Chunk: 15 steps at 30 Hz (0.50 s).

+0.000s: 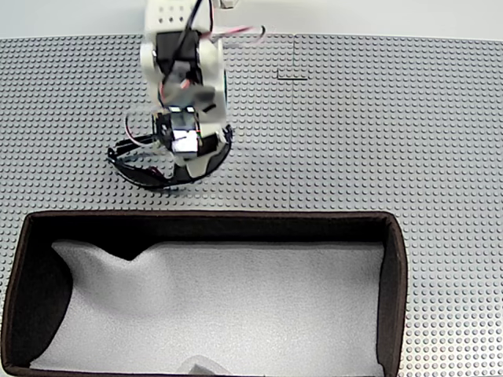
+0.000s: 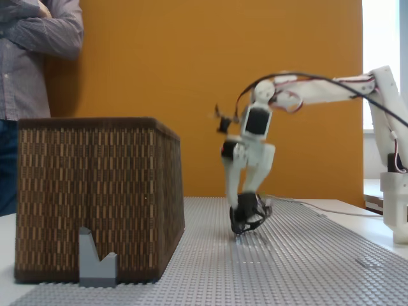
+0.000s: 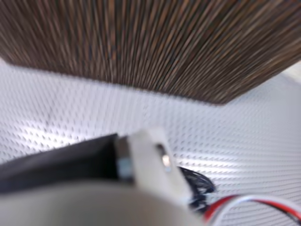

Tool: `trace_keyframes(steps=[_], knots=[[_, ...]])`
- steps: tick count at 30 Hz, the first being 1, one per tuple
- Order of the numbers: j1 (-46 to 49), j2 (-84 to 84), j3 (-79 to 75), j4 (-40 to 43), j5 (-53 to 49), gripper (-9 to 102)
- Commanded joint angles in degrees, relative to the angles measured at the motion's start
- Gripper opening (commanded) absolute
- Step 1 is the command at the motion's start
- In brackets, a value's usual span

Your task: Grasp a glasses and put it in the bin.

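On the studded grey baseplate (image 1: 354, 141), thin curved black glasses (image 1: 145, 169) are seen pinched in the white plastic gripper (image 2: 245, 213), just off the surface. Nearby sits the woven brown fabric bin (image 2: 95, 191), lined with lumpy white foam (image 1: 236, 306).

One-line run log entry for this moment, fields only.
phase: pickup | gripper: shut on glasses | glasses: at studded mat level, outside bin | bin: foam-lined, no glasses inside | next: likely lift, carry to bin
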Motion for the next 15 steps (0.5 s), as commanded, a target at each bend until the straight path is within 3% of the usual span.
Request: trace_keyframes(steps=[1,15], knots=[[-0.26,9.23,1.32,-0.09,-0.18,-1],[-0.7,27.25,-4.92,-1.23,0.35,-1]])
